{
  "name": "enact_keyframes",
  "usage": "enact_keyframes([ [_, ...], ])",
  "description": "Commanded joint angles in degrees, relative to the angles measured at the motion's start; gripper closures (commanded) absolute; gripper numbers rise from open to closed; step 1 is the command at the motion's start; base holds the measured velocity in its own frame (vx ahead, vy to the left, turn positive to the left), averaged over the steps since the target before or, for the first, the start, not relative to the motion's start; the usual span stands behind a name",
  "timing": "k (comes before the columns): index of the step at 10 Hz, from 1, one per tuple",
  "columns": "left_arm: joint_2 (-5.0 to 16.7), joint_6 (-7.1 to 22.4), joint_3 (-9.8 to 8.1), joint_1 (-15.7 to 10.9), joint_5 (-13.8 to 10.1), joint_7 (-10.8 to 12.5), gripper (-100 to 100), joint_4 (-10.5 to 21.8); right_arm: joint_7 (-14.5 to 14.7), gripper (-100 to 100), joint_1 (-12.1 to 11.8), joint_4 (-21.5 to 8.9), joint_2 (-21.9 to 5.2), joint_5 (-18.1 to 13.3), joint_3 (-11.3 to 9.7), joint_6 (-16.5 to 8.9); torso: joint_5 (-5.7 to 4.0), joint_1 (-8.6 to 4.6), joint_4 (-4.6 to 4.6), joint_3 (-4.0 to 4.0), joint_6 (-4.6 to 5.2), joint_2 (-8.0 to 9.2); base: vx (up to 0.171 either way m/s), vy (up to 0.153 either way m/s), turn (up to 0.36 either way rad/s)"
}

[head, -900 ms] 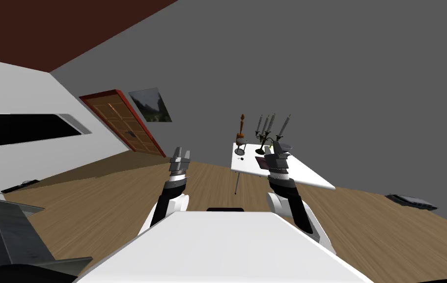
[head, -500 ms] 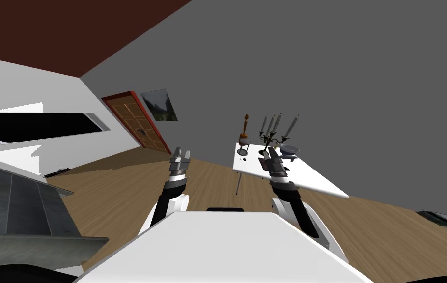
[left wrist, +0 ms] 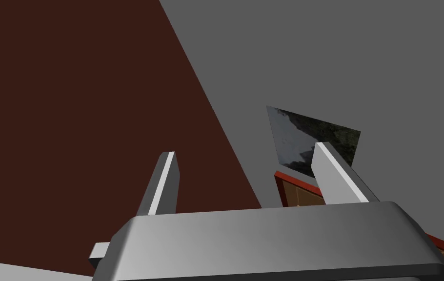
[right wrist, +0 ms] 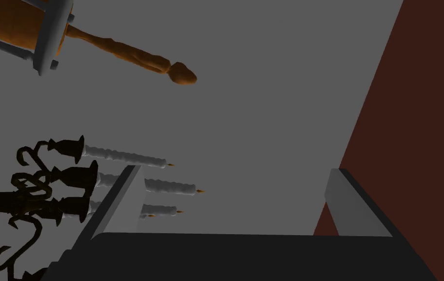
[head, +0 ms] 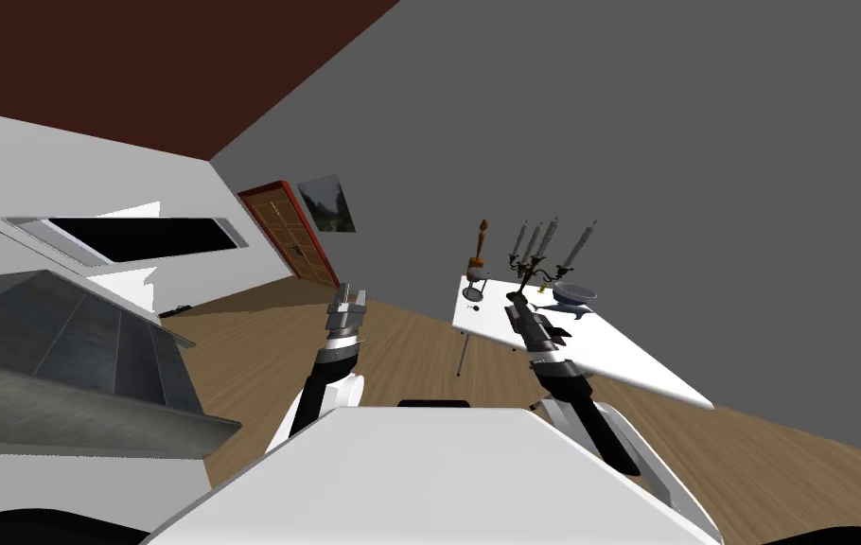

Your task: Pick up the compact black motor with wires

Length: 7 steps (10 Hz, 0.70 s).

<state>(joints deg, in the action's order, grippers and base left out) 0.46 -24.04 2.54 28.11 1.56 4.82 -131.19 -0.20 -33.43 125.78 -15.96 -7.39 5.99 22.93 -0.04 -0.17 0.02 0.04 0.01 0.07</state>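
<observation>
A tiny black object with thin wires [head: 474, 307], probably the motor, lies near the left end of a white table [head: 608, 345] in the head view. My right gripper [head: 514, 300] is raised in front of that table, still short of it. Its wrist view shows the right gripper [right wrist: 233, 170] open and holding nothing. My left gripper [head: 349, 295] is raised over the wooden floor, well left of the table. In its wrist view the left gripper [left wrist: 245, 150] is also open and holds nothing.
A black candelabra [head: 537, 260] [right wrist: 45, 190] with white candles, a tall brown wooden piece [head: 480, 248] [right wrist: 133, 51] and a grey bowl [head: 574, 293] stand at the table's far side. A grey slanted metal unit [head: 60, 369] sits close on my left. A red-framed door [head: 291, 237] is farther back.
I have turned, so the whole view has swung: the metal unit on the left looms larger and the door has slid right. My right forearm has now shifted out to the right.
</observation>
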Motion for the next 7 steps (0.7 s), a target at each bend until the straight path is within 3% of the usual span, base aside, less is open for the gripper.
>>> enact_keyframes([
  [1,0.00,0.00,0.00,0.00,0.00,0.00,0,0.00,-0.09,-100,-1.96,-1.70,-2.86,-0.88,0.79,-0.41,0.00,0.00,0.00,0.00,0.00,0.00,-0.019,-0.025,0.241],
  [2,0.00,0.00,0.01,-0.01,0.00,0.00,0,0.00,-0.09,-100,-1.96,-1.70,-3.18,-0.88,0.79,-0.41,0.01,0.02,-0.01,-0.01,-0.03,-0.01,-0.017,-0.026,0.096],
  [4,0.00,0.00,0.00,-0.01,0.00,0.00,0,0.00,-0.33,-100,-5.43,-5.06,-7.37,-2.39,2.27,-0.97,0.01,0.03,-0.01,-0.01,-0.02,-0.01,-0.028,-0.033,0.275],
  [7,0.00,0.00,0.00,0.00,0.00,0.00,0,0.00,-0.45,-100,-7.31,-6.81,-11.46,-3.14,3.01,-1.27,-0.01,-0.05,0.00,0.00,-0.01,0.01,-0.028,-0.039,0.154],
])
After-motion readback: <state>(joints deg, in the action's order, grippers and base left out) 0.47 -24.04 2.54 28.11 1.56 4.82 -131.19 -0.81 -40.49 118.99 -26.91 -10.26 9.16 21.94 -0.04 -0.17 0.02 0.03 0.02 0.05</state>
